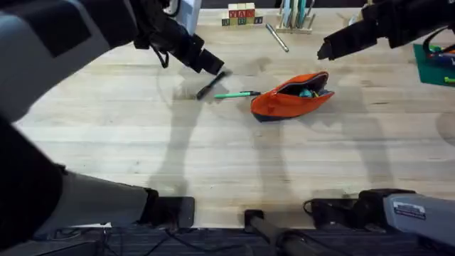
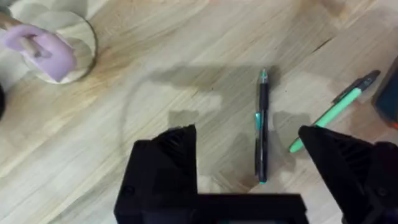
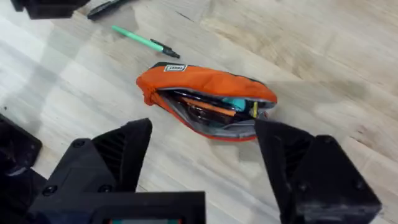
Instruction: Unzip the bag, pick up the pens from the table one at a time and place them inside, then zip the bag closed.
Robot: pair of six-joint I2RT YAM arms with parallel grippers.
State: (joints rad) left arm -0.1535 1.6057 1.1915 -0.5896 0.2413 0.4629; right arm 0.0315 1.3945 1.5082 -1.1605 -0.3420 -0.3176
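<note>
The orange bag (image 1: 291, 96) lies right of the table's (image 1: 142, 149) middle, its zipper open and items showing inside (image 3: 208, 102). A black pen (image 1: 211, 84) and a green pen (image 1: 238, 94) lie just left of it. My left gripper (image 1: 212, 65) hovers over the black pen (image 2: 261, 127), open, with the pen lying between the fingers' line and the green pen (image 2: 336, 107) off to one side. A silver-grey pen (image 1: 277, 37) lies at the back. My right gripper (image 1: 325, 50) hangs open behind and above the bag (image 3: 204, 127), holding nothing.
Wooden letter blocks (image 1: 242, 14) and a holder of tools (image 1: 295, 14) stand at the back edge. A green mat (image 1: 434, 64) lies at the far right. A pink object on a round wooden disc (image 2: 43, 46) sits near the left gripper.
</note>
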